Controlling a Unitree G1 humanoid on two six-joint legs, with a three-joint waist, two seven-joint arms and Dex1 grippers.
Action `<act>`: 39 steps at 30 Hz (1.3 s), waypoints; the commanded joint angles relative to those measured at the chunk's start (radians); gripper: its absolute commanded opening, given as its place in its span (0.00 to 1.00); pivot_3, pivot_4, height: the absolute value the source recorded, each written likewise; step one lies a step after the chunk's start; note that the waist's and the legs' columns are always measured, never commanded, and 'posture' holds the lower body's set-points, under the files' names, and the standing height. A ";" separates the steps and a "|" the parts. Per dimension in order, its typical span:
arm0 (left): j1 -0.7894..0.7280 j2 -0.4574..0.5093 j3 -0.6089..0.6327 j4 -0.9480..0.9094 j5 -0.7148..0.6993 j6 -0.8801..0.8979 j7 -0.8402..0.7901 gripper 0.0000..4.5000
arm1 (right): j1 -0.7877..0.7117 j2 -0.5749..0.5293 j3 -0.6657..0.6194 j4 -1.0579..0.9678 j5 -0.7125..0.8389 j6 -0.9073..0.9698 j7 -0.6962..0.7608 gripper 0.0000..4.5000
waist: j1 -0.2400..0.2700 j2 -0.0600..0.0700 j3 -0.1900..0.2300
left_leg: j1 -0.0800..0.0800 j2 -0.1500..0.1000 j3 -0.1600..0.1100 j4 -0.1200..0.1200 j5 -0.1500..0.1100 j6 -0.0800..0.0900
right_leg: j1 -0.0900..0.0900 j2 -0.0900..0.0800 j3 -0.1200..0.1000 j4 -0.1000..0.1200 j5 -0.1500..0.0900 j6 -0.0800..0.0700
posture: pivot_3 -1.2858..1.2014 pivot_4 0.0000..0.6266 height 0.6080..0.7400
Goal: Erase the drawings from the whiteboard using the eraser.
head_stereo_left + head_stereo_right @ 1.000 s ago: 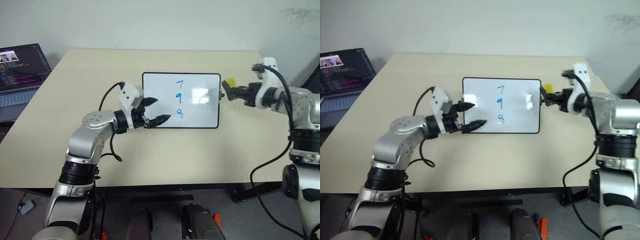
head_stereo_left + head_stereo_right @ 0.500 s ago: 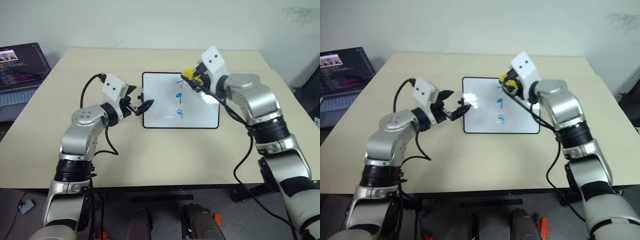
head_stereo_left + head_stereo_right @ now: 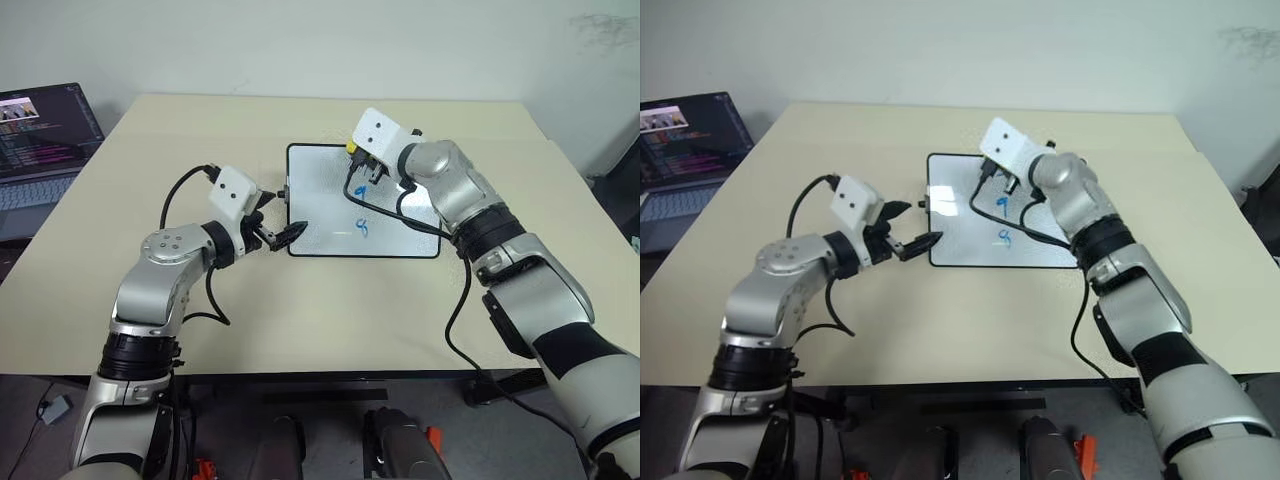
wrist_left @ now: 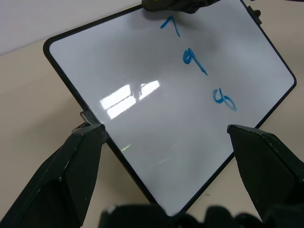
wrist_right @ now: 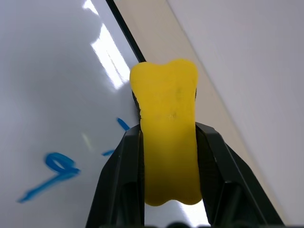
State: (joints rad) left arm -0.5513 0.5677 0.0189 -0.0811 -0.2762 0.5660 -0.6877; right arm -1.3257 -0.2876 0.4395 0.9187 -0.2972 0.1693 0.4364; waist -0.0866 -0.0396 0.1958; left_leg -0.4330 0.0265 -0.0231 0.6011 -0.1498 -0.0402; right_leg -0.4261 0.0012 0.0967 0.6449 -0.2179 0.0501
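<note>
The right gripper (image 5: 168, 142), clamped on the yellow eraser (image 5: 166, 142), holds it just above the top drawing (image 4: 170, 26) near the far edge of the whiteboard (image 3: 320, 215), the column of drawings running toward the near edge, while the open left gripper (image 3: 272, 232) brackets the board's left edge.

Glossy smooth whiteboard (image 4: 156, 133), spongy matt yellow eraser (image 5: 166, 137), matt table (image 3: 330, 300)

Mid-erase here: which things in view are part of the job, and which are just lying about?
Job: whiteboard; drawings; eraser, clamped in the right gripper; left gripper, open at the board's left edge.
Lying about: laptop; table.
</note>
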 commanded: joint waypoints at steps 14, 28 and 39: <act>0.004 0.010 0.019 -0.057 -0.009 -0.003 0.002 1.00 | 0.015 -0.022 0.074 0.100 -0.192 -0.163 0.089 0.24 | -0.002 0.000 0.000 | 0.002 0.000 0.000 0.001 0.000 0.000 | 0.001 0.000 0.000 0.002 0.000 -0.001 | 0.52 0.24 1.00; -0.007 0.006 0.011 -0.042 -0.006 -0.012 -0.004 1.00 | -0.022 -0.048 0.001 0.153 -0.195 -0.090 0.020 0.24 | 0.002 0.000 0.000 | 0.003 0.000 0.000 0.004 0.000 0.000 | 0.003 0.000 0.000 0.002 0.001 -0.001 | 0.52 0.24 1.00; -0.007 0.006 0.007 -0.044 -0.005 -0.015 -0.006 1.00 | -0.050 -0.047 -0.023 0.191 -0.196 -0.090 -0.014 0.24 | -0.001 0.000 0.000 | 0.003 0.000 0.000 0.004 0.000 0.000 | 0.003 0.000 0.000 0.002 0.001 -0.001 | 0.52 0.24 1.00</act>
State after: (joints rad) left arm -0.5428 0.5675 0.0188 -0.0895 -0.2773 0.5743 -0.6897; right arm -1.3669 -0.3357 0.4166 1.1134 -0.4887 0.0727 0.4125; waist -0.0881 -0.0395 0.1958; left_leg -0.4304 0.0266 -0.0231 0.6051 -0.1496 -0.0400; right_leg -0.4232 0.0011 0.0967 0.6466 -0.2174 0.0492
